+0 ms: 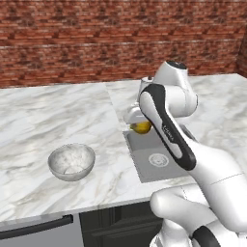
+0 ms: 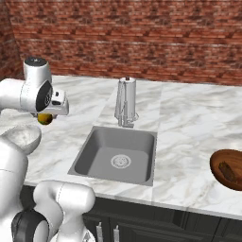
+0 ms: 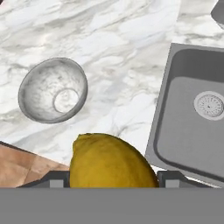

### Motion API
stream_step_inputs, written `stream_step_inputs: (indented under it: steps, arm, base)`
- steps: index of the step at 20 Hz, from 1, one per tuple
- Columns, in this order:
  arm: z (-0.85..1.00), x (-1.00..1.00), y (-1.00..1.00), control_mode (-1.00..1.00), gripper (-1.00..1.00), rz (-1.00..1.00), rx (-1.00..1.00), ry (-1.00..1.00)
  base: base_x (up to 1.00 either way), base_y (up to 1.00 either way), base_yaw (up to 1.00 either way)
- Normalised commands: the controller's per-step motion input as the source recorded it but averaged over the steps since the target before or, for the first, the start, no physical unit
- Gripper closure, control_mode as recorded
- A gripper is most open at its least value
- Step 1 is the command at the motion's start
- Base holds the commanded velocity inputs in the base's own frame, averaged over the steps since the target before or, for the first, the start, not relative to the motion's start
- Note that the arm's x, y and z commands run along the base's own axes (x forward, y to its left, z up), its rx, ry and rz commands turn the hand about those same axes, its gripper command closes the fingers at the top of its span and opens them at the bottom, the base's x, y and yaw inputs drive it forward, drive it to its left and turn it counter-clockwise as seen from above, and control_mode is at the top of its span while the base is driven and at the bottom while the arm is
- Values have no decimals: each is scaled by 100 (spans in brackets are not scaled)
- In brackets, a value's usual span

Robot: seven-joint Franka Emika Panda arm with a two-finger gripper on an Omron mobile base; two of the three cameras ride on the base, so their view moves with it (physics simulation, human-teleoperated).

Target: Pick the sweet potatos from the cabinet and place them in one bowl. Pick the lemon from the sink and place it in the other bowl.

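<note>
From the left side, the arm (image 1: 169, 130) covers part of the lemon (image 1: 142, 127) and the right part of the sink (image 1: 157, 159). On the right, the wooden bowl (image 2: 229, 169) runs off the picture's edge, and a dark lump inside it is too small to name. Down by the hand, the lemon's (image 3: 109, 162) underside and the fingertips are cut off.

One round yellow lemon (image 3: 111, 162), one pale grey marbled bowl (image 1: 71, 161), one dark-brown wooden bowl (image 2: 228, 169), one grey metal sink (image 2: 116, 154).

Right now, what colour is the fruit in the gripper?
Yellow: the lemon shows best in the hand view.
</note>
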Motion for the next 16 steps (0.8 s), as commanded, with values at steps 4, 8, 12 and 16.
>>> stream_step_inputs:
  steps: [4, 8, 12, 16]
  arm:
    - [-11, 0, 87, -100, 100, 2, -9, 0]
    - [-1, 15, 85, -100, 100, 0, -9, 0]
    - [0, 21, 78, -100, 100, 0, -2, 0]
    - [0, 16, 55, -100, 100, 1, 0, 0]
  base:
    - [0, 0, 0]
    - [0, 0, 0]
    - [0, 0, 0]
    - [0, 0, 0]
